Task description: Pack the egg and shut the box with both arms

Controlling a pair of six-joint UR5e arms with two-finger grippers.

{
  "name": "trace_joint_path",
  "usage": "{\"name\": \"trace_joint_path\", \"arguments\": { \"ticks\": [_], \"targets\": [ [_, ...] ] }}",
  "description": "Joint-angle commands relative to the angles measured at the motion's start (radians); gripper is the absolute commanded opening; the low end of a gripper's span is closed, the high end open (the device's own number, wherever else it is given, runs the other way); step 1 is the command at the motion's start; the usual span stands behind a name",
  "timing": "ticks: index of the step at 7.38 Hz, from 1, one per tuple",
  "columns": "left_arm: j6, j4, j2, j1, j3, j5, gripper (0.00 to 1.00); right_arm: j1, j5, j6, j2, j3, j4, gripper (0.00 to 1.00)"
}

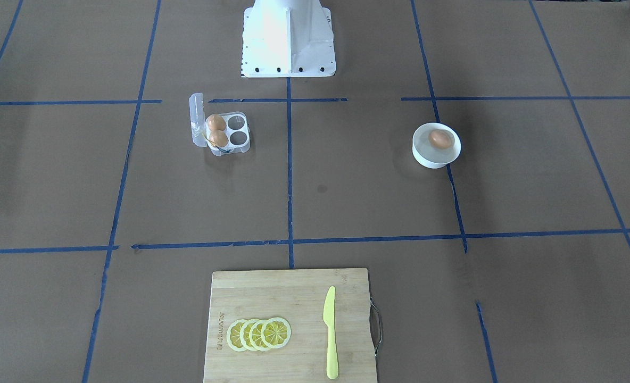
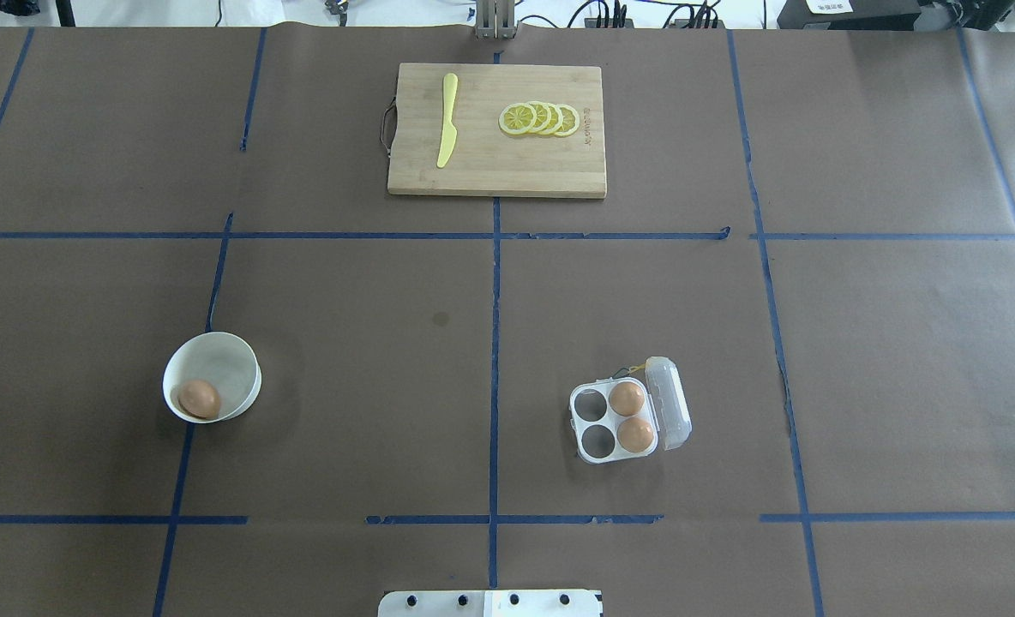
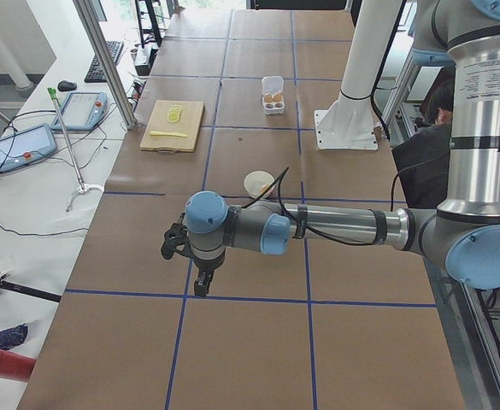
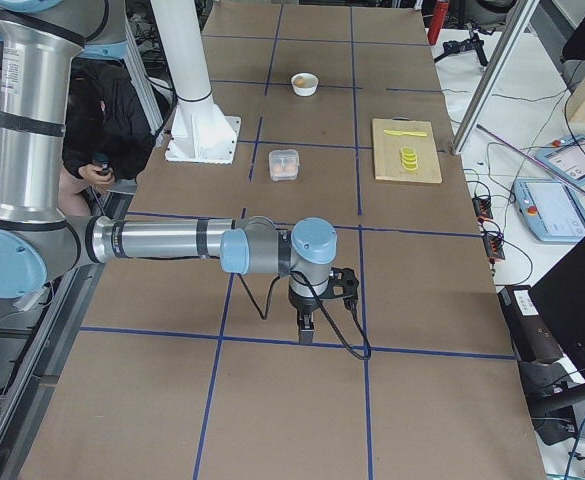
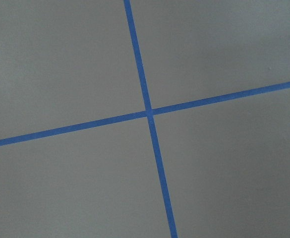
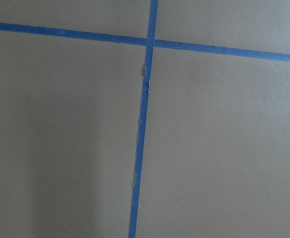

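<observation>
One orange-brown egg (image 1: 440, 139) lies in a white bowl (image 1: 425, 158), also seen in the overhead view (image 2: 199, 398). The clear box (image 1: 238, 139) stands open with its lid (image 2: 673, 403) up. It holds two eggs (image 2: 627, 398) (image 2: 637, 434), and its two other cups are empty. My left gripper (image 3: 200, 286) shows only in the exterior left view, high over the table and far from the bowl. My right gripper (image 4: 305, 330) shows only in the exterior right view, far from the box (image 4: 285, 164). I cannot tell whether either is open or shut. Both wrist views show only brown paper and blue tape.
A wooden cutting board (image 2: 482, 167) with a yellow knife (image 2: 447, 120) and lemon slices (image 2: 540, 119) lies on the far side of the table. The white pedestal base (image 1: 288, 42) stands at the robot's edge. Blue tape lines cross the brown paper.
</observation>
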Motion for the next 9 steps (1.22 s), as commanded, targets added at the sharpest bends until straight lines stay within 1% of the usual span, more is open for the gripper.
{"name": "trace_joint_path", "arguments": {
  "ticks": [1,3,5,7,9],
  "targets": [
    [0.003,0.000,0.001,0.001,-0.004,0.000,1.00,-0.002,0.001,0.000,0.000,0.000,0.000,1.00],
    [0.005,-0.009,0.001,0.001,0.001,-0.002,1.00,-0.011,0.001,0.006,0.002,0.005,-0.002,1.00],
    [-0.004,-0.143,0.001,0.005,0.028,-0.003,1.00,-0.021,0.001,0.014,0.023,0.005,0.000,1.00],
    [-0.004,-0.280,-0.005,0.005,0.047,-0.003,1.00,-0.021,-0.001,0.018,0.095,0.003,-0.002,1.00],
    [-0.004,-0.505,-0.007,0.006,0.092,-0.005,1.00,-0.021,-0.001,0.015,0.109,0.006,0.000,1.00]
  ]
}}
